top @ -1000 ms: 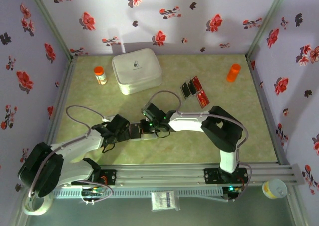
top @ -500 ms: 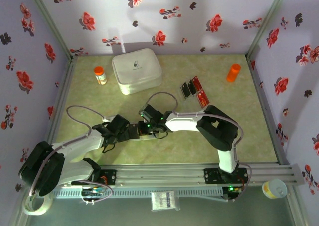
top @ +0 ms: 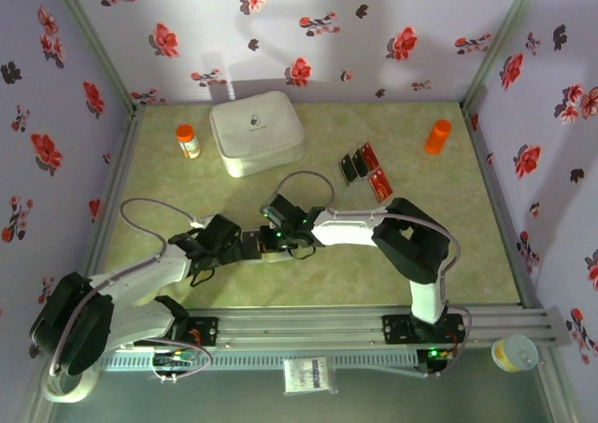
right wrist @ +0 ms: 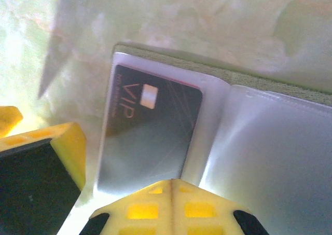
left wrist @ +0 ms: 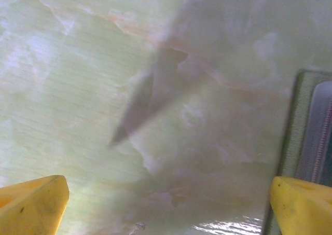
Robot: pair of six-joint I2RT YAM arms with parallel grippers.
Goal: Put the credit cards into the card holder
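Note:
The olive-green card holder point(right wrist: 171, 64) lies open on the table, its clear pockets facing up. A black credit card point(right wrist: 150, 126) marked VIP sits inside the left pocket. My right gripper point(right wrist: 172, 185) is shut just over the fold between the pockets, with nothing showing between its tips. My left gripper point(left wrist: 168, 209) is open wide, low over bare table, with the holder's edge point(left wrist: 295, 126) by its right fingertip point(left wrist: 303, 206). From above, both grippers point(top: 241, 246) point(top: 273, 240) meet at the holder point(top: 254, 248). The other red and black credit cards point(top: 366, 171) lie at the back right.
A big white rounded box point(top: 256, 132) stands at the back, with an orange bottle point(top: 188, 141) to its left. Another orange bottle point(top: 437, 136) stands at the back right. Flowered walls close three sides, and a metal rail point(top: 308, 325) runs along the near edge.
Both grippers stay at the card holder. The right wrist has shifted very slightly left and the left forearm has moved a little.

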